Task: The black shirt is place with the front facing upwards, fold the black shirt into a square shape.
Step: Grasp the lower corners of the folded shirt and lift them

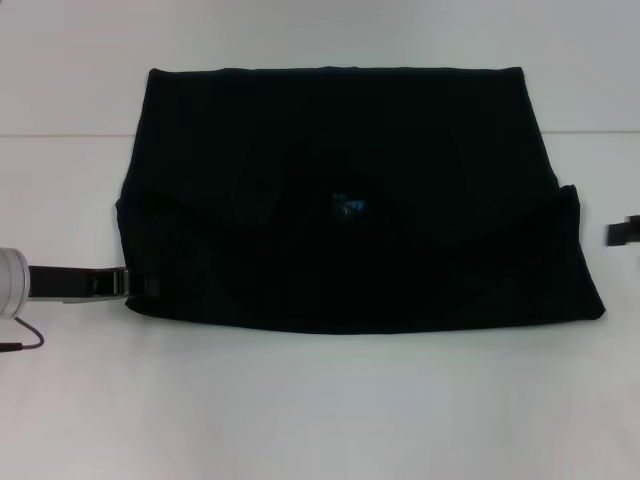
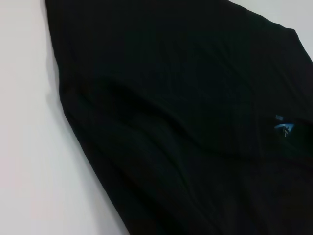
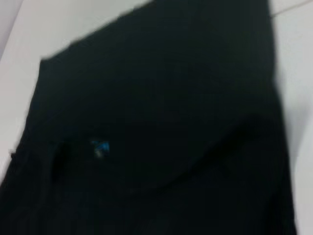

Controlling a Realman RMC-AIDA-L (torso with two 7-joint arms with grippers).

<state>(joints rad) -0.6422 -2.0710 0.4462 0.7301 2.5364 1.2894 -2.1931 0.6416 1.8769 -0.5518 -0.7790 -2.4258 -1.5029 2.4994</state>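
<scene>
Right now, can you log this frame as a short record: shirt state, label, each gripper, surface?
shirt: black shirt lies folded into a wide rectangle, not yet square; no lettering shows
label: small blue label near the middle of the top layer
left gripper: left gripper at the shirt's near left corner, touching its edge
right gripper: right gripper at the view's right edge, apart from the shirt
surface: white table
</scene>
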